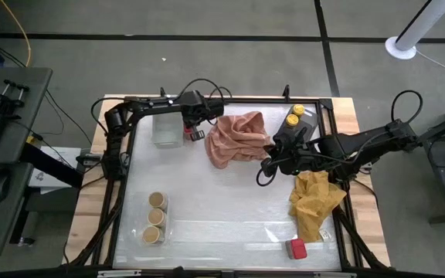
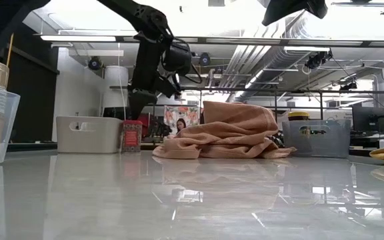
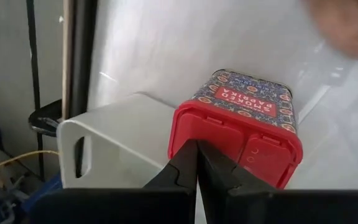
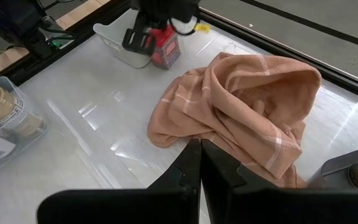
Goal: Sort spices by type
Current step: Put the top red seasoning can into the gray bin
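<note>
Red tin [image 3: 241, 127] partly behind left gripper [image 3: 197, 163]

Both arms reach over the counter's far half.
Left hand [image 1: 195, 128] near the far edge, fingers together; right hand [image 1: 270, 164] mid-counter, fingers together.

Bright overhead light; glare on table [image 2: 192, 193]; near foreground blurred.

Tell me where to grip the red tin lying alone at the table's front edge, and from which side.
Grip the red tin across its two flat side walls, coming straight down from above. It seems to stand apart on bare table, the yellow cloth behind it, so fingers likely fit either side; the right gripper is nearer.
</note>
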`<state>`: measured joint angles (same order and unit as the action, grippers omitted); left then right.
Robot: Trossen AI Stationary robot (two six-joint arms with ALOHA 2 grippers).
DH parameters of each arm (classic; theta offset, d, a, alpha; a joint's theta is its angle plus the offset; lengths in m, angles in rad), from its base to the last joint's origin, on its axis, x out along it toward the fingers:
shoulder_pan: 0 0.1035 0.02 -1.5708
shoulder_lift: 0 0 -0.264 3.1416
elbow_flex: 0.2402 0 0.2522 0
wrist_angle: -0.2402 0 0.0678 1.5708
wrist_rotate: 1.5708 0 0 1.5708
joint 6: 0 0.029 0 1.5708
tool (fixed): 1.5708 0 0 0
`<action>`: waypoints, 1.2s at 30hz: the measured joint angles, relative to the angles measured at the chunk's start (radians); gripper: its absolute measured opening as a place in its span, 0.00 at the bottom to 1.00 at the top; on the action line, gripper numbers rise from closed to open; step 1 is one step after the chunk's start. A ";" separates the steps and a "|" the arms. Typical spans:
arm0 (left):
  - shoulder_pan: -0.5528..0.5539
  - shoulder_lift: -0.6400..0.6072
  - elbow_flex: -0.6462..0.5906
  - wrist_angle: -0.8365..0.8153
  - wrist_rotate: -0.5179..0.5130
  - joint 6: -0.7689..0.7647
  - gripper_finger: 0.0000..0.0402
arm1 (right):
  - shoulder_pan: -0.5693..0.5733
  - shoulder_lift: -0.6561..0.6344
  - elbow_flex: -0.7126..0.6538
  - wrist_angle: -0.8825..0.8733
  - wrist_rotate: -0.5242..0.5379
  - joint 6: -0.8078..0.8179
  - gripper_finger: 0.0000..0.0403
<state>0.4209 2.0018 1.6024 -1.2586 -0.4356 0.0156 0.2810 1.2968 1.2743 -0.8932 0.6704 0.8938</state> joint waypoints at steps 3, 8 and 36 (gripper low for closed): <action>-0.039 0.000 0.000 -0.002 0.015 -0.011 0.00 | 0.000 0.000 0.000 0.000 0.000 -0.004 0.00; -0.123 -0.001 0.000 -0.006 0.046 -0.042 0.00 | 0.000 0.000 0.000 0.000 0.000 -0.004 0.00; -0.542 -0.175 0.027 -0.107 0.084 -0.523 0.00 | 0.000 0.000 0.000 0.000 -0.032 -0.057 0.00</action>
<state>-0.1209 1.8273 1.6295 -1.3656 -0.3515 -0.5078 0.2810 1.2968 1.2743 -0.8936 0.6388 0.8366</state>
